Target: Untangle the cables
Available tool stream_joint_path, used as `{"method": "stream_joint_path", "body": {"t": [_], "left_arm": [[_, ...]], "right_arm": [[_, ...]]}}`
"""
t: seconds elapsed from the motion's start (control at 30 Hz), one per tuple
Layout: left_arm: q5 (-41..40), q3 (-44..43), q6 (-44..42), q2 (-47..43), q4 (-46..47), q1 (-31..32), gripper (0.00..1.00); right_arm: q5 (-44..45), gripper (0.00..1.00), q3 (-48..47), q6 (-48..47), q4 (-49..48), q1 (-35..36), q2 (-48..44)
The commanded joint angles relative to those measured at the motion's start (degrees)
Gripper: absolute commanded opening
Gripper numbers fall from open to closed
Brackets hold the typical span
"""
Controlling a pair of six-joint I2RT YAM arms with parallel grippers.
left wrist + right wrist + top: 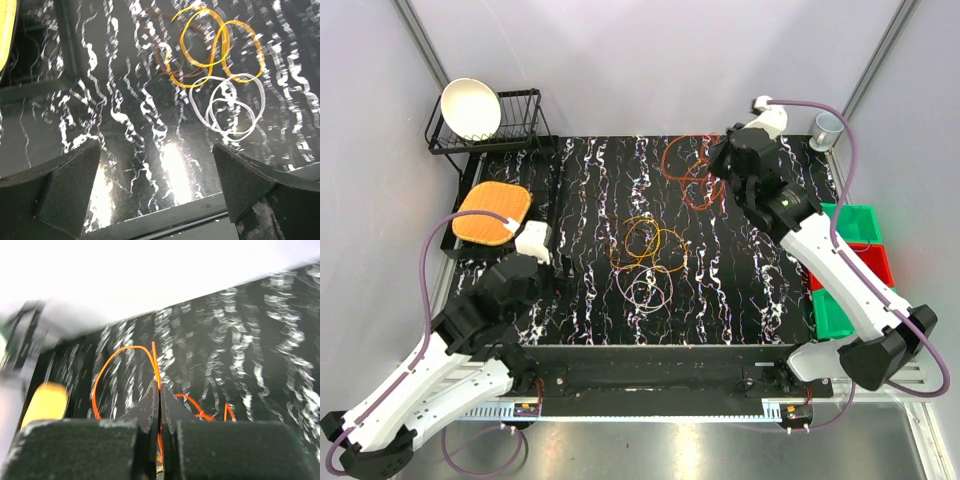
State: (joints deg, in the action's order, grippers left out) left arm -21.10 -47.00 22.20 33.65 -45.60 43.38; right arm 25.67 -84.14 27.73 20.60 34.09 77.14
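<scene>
Left wrist view: the left hand (160,195) hangs released above the bench (125,165), and the overlapping yellow cable (219,47) and pale cable (232,105) lie flat ahead and to its right. Farther off, at the bench's far right, the right hand (161,407) is clenched on the orange cable (156,365), well apart from that pair. The free left hand looks the better placed to reach the central loops.

The black, white-veined surface (740,290) carries a yellow cable (642,243) coiled at its middle, with a pale cable (645,290) looped just nearer, edges overlapping. An orange-red cable (685,165) sprawls far right. An orange pad (492,213) lies left, and a wire rack (520,135) stands far left.
</scene>
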Motion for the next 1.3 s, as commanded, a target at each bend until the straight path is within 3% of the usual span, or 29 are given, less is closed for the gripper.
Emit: {"method": "stream_joint_path", "body": {"t": [0.0, 0.17, 0.3, 0.43, 0.57, 0.63, 0.8, 1.27], "left_arm": [[-3.3, 0.7, 1.0, -0.4, 1.6, -0.2, 0.99], [-3.2, 0.6, 0.6, 0.8, 1.9, -0.2, 0.99], [-2.8, 0.7, 0.4, 1.3, 1.9, -0.1, 0.99], [-2.8, 0.7, 0.5, 1.1, 1.9, -0.2, 0.99], [-2.8, 0.9, 0.6, 0.4, 1.8, -0.1, 0.99], [-2.8, 1.0, 0.6, 0.3, 2.0, -0.1, 0.99], [-2.5, 0.9, 0.3, 1.1, 1.9, -0.2, 0.99], [-2.3, 1.3, 0.8, -0.5, 1.9, -0.1, 0.99]], "right_arm": [[25.5, 0.00, -9.4, 22.0, 16.6, 0.2, 2.6], [41.9, 0.00, -21.8, 44.0, 42.0, 0.2, 8.9], [48.1, 0.00, -25.6, 64.7, 63.3, 0.1, 13.5], [49.9, 0.00, -27.1, 74.4, 72.2, -0.2, 17.2], [41.5, 0.00, -28.4, 73.2, 72.2, -4.8, 18.6], [38.2, 0.00, -31.1, 67.4, 72.1, -8.0, 19.7], [38.8, 0.00, -33.1, 52.9, 72.2, -10.3, 19.6], [32.9, 0.00, -28.4, 42.0, 69.9, -33.6, 17.2]]}}
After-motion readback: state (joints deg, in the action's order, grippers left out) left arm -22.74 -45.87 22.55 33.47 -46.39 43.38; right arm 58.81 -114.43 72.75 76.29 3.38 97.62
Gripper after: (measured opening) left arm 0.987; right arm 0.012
